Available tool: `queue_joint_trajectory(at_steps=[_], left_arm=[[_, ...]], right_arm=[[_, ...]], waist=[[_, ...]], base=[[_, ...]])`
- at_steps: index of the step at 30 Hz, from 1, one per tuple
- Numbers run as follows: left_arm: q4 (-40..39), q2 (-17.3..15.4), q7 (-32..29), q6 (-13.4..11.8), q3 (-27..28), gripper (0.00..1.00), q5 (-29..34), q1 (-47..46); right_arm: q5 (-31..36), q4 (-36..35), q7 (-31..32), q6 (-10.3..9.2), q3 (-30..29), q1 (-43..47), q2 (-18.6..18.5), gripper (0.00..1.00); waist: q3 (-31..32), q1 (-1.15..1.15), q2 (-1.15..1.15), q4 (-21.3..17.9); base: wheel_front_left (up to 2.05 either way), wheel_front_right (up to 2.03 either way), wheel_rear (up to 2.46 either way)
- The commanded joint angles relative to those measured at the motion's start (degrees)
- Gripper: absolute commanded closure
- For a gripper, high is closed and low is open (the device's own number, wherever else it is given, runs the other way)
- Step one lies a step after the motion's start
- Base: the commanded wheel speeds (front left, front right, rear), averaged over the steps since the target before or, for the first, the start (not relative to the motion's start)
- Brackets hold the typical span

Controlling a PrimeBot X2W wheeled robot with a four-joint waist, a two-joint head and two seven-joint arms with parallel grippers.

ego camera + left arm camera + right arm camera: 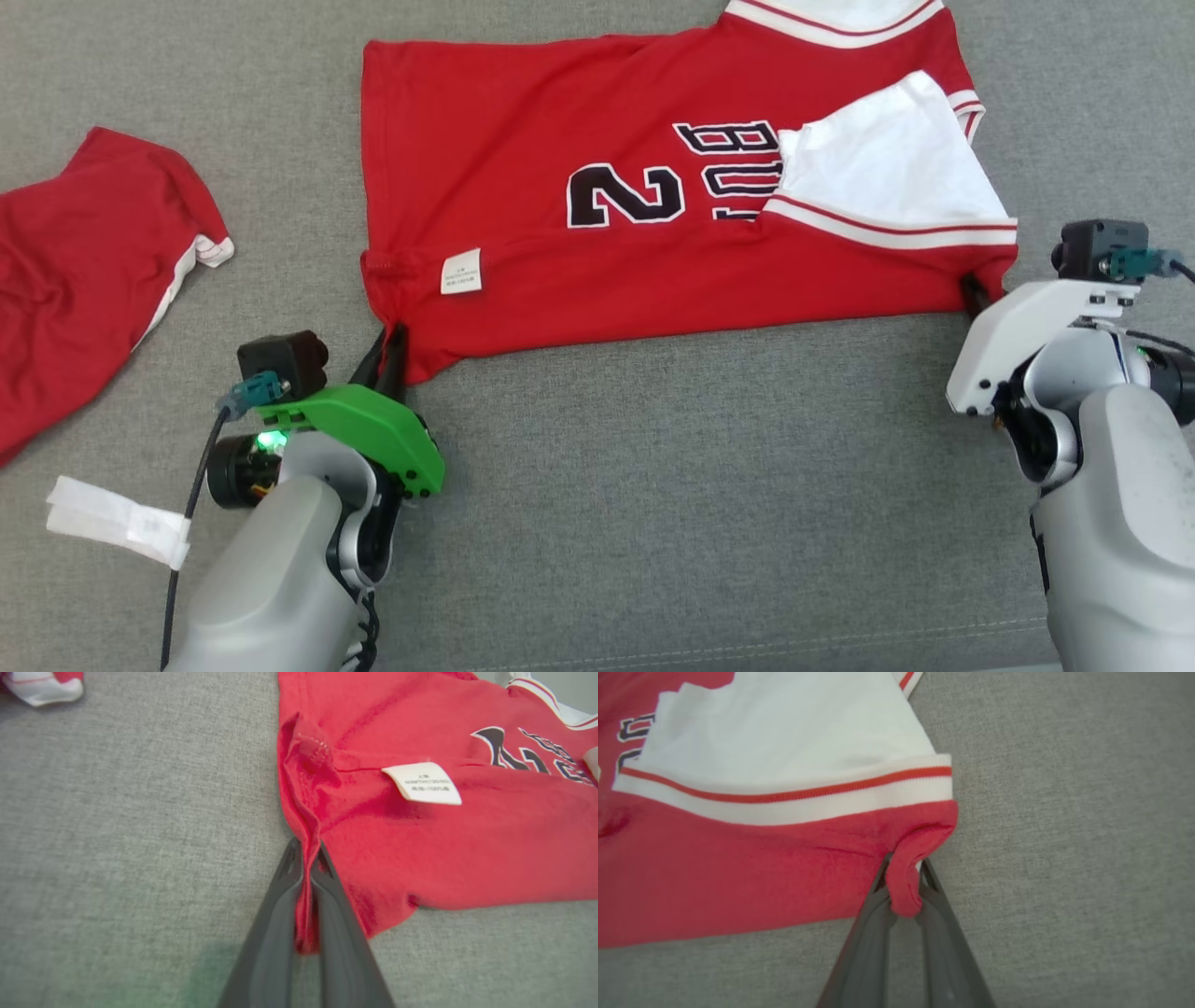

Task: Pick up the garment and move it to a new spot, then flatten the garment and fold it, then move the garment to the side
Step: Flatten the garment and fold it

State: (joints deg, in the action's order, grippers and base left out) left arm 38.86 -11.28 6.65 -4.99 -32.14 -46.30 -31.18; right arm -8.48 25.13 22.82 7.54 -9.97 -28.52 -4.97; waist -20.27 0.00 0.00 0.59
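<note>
While the soft red jersey (560, 103) with white trim and black numerals lay spread on the grey woven surface (653, 485), the left gripper (390, 347) pinched its near hem corner and the right gripper (974, 297) clamped the other corner. Such thin bunched folds might slip free if pulled unevenly; the knit looked limp.

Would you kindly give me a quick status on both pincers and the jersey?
Left pincer shut on jersey, near-left corner. Right pincer shut on near-right corner. Jersey lies spread on grey surface. Second red garment apart, far left.
</note>
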Motion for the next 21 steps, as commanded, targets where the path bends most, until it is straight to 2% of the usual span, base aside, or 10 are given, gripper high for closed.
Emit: queue_joint_trajectory(at_steps=[1,5,13,17,21], left_arm=[[1.1,0.1,-0.8,0.2,-1.0,1.00,-0.4,4.0],[-1.3,-1.3,-0.4,-0.1,-1.1,1.00,-0.8,7.3],[-9.4,-3.4,-0.9,-3.5,-0.3,1.00,-2.0,14.9],[-12.7,-4.7,-2.7,-6.2,-0.1,1.00,-2.4,18.1],[-15.2,-5.4,-5.2,-8.1,-0.2,1.00,-3.4,20.5]], right_arm=[[-0.8,-0.5,-0.1,-0.09,0.0,2.5,0.0,1.00],[-2.7,-6.5,0.4,-0.09,-0.3,8.0,0.2,1.00],[-4.7,-19.4,3.0,-0.09,-3.5,21.2,1.5,1.00],[-5.2,-22.5,3.8,-0.10,-4.6,26.2,1.9,1.00],[-7.7,-21.3,3.6,-0.10,-4.3,29.0,1.9,0.99]], waist=[[1.8,0.00,0.00,0.1],[5.0,0.00,0.00,0.3],[8.9,0.00,0.00,0.7],[9.3,0.00,0.00,0.4],[9.2,0.00,0.00,0.2]], base=[[0.00,0.00,0.00],[0.00,0.00,0.00],[0.00,0.00,0.00],[0.00,0.00,0.00],[0.00,0.00,0.00]])
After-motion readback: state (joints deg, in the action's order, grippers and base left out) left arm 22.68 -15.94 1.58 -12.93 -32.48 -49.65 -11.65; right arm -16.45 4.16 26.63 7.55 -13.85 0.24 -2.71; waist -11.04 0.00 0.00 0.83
